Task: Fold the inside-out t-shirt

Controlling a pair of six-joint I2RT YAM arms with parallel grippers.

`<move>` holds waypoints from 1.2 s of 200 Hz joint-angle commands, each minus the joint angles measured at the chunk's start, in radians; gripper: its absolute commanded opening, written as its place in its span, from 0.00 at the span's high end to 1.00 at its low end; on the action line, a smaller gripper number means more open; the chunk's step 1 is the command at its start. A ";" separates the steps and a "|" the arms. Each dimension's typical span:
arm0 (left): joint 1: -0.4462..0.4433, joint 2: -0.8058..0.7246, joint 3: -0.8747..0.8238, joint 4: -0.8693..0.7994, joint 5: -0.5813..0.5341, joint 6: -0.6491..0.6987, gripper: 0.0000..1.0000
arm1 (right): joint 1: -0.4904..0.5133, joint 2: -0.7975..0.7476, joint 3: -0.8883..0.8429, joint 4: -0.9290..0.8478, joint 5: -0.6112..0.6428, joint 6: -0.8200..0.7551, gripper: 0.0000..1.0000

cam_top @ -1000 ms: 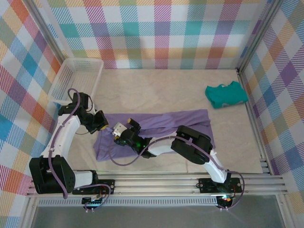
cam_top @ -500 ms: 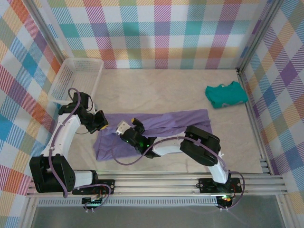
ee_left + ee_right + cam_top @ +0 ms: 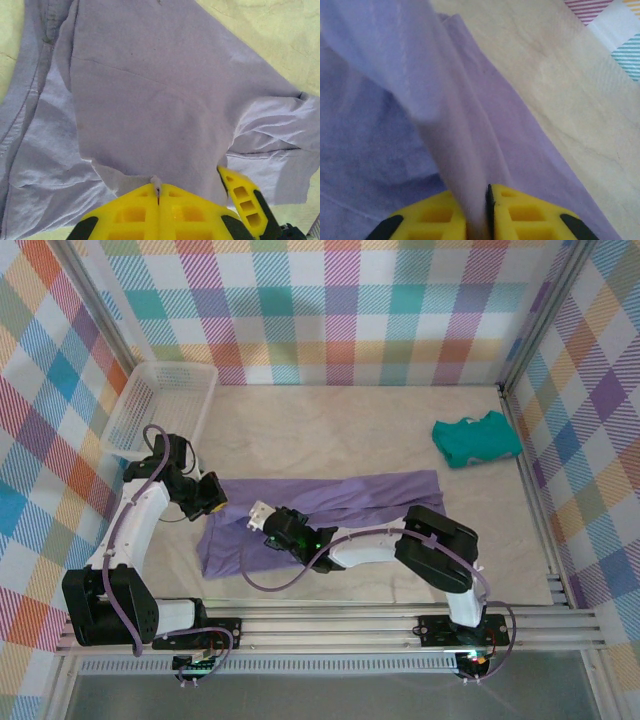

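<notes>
The inside-out t-shirt is lavender and lies stretched left to right across the near middle of the table. My left gripper sits at its left end. In the left wrist view the left gripper is shut, with a small pinch of the shirt between the yellow fingertips. My right gripper is just right of the left one, low over the shirt's left part. Seen from the right wrist, the right gripper is shut on a raised fold of the shirt that rises from between the fingers.
A white mesh basket stands at the back left. A small teal folded garment lies at the back right. Checked walls close in the table on three sides, and a metal rail runs along the near edge.
The right gripper has gone from wide open to shut on a fold of the shirt, and its arm has shifted a little to the right. The left arm has stayed put.
</notes>
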 commanded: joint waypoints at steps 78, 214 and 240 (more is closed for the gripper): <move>0.018 -0.118 -0.270 0.119 -0.045 -0.123 0.95 | -0.134 -0.086 0.019 -0.303 -0.633 0.063 0.80; -0.030 -0.079 -0.378 0.630 -0.058 -0.245 0.37 | -0.291 -0.105 -0.001 -0.419 -0.892 0.540 0.48; -0.077 0.007 -0.342 0.709 -0.029 -0.237 0.37 | -0.291 -0.052 -0.010 -0.373 -0.912 0.593 0.48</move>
